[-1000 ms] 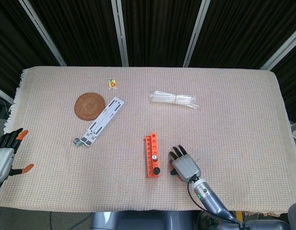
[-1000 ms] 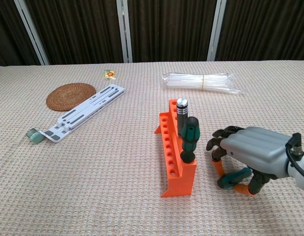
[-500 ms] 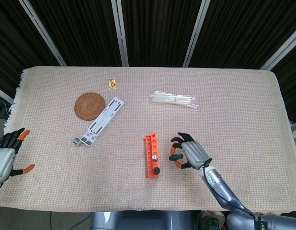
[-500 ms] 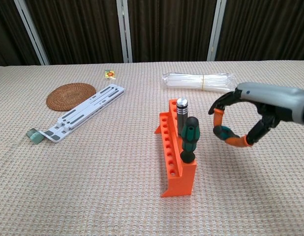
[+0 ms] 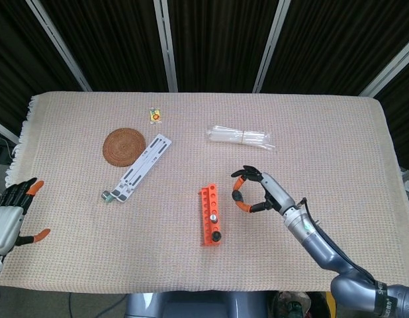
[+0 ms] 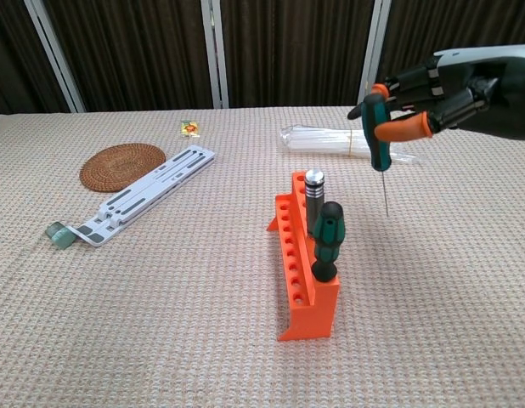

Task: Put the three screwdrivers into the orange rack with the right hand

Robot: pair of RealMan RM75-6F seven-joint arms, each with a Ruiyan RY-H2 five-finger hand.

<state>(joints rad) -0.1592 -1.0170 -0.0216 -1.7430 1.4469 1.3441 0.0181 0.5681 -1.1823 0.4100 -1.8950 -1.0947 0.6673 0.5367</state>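
The orange rack (image 6: 298, 263) (image 5: 209, 215) stands near the table's middle front. Two screwdrivers stand upright in it: a green-and-black one (image 6: 326, 240) at its near end and a silver-and-black one (image 6: 314, 194) behind it. My right hand (image 6: 432, 92) (image 5: 259, 192) is raised to the right of the rack and grips a third screwdriver (image 6: 377, 129) with a green handle. Its thin shaft points down, well above the cloth. My left hand (image 5: 9, 212) hangs off the table's left edge, fingers spread, holding nothing.
A round woven coaster (image 5: 124, 146) and a white slotted stand (image 5: 138, 165) lie at the left. A clear plastic packet (image 5: 241, 136) lies behind the rack. A small sweet wrapper (image 5: 155, 115) sits near the far edge.
My right hand has lifted the green screwdriver off the cloth beside the rack and turned it upright, tip down. The left hand has stayed put.
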